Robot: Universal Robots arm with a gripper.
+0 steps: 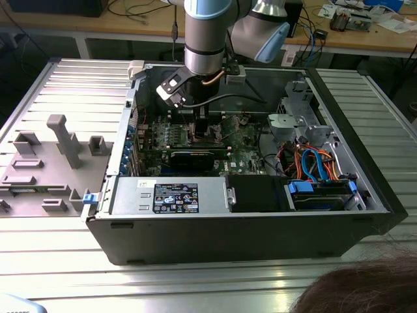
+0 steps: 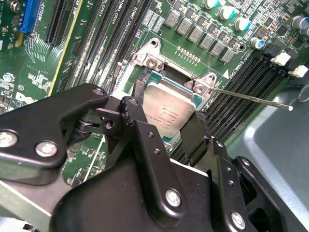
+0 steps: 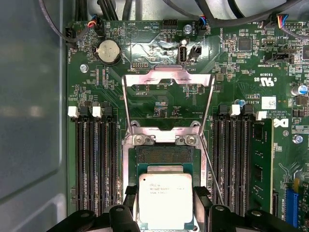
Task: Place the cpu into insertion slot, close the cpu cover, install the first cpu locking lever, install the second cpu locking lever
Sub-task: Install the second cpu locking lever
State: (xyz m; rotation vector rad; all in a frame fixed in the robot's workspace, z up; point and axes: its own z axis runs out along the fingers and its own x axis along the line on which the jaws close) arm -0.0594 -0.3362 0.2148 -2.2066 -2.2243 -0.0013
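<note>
cpu (image 3: 165,205) clamped by two opposite edges between the black fingers of the tool (image 3: 165,192), at the insertion slot (image 3: 164,153); whether seated cannot be told. beyond, the cpu cover (image 3: 167,79) stands open. probably light, stiff, slick-topped, fragile beneath: hold edges only.

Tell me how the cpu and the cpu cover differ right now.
The cpu is a solid grey plate; the cpu cover is an open frame with green board showing through its window. The cpu sits between the fingers of the end effector over the insertion slot; the cpu cover is swung open, away from the slot. The cpu cover's outline is the wider. Both are squarish silvery metal.
</note>
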